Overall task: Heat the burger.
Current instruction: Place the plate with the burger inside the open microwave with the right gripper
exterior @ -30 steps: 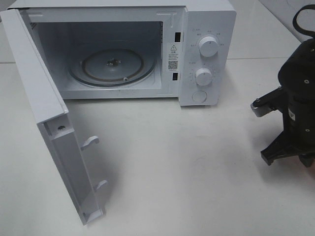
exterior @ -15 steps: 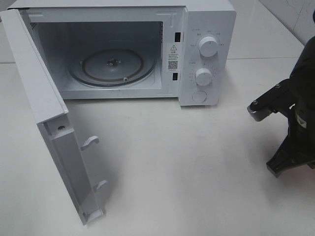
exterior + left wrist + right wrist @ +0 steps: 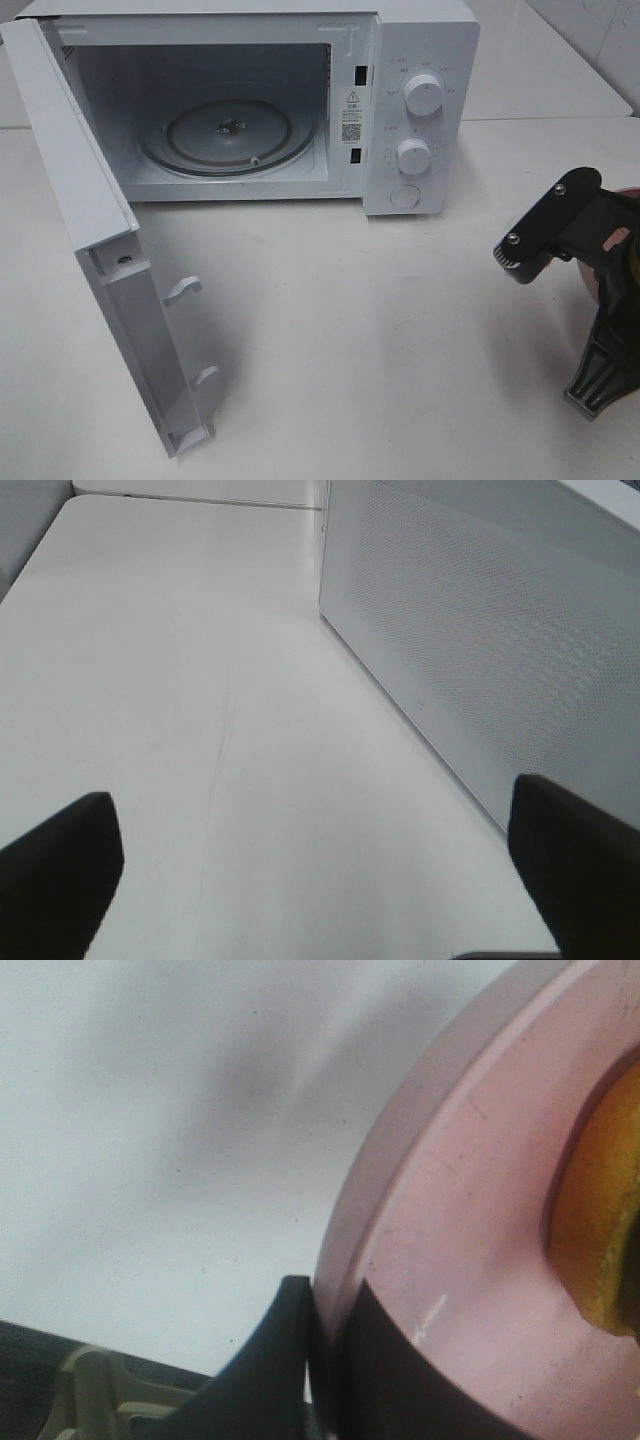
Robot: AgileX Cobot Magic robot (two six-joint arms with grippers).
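The right gripper (image 3: 330,1355) is pinched onto the rim of a pink plate (image 3: 450,1210), with one dark finger outside the edge and the other lying on the plate's upper face. The burger (image 3: 600,1220) sits on that plate. Only a yellow-tan edge of it shows in the right wrist view, further in toward the plate's middle, beyond the gripper's fingertips. From the high camera the right arm (image 3: 605,310) stands at the far right of the table (image 3: 350,330). A sliver of pink shows behind it and the burger itself is hidden. The plate is already raised off the table.

The left gripper (image 3: 320,865) has its jaws spread wide and holds nothing. It hangs over bare table just beside a white dotted panel of the microwave (image 3: 420,40), and I cannot tell whether that panel is the door or a side wall. This arm does not appear in the high view.

The coming move turns on where the oven's mouth lies relative to the plate. The cavity is well apart from the right gripper, up and to the left in the high view, and it faces the front of the table. Its glass turntable (image 3: 230,140) is bare. The door (image 3: 90,200) is swung fully out on the left side, so the approach from the right looks unobstructed. The right arm is the one that has the load, so the carry is its job. The plate is held by one edge only, so it will probably need to be kept level so the burger does not slide.
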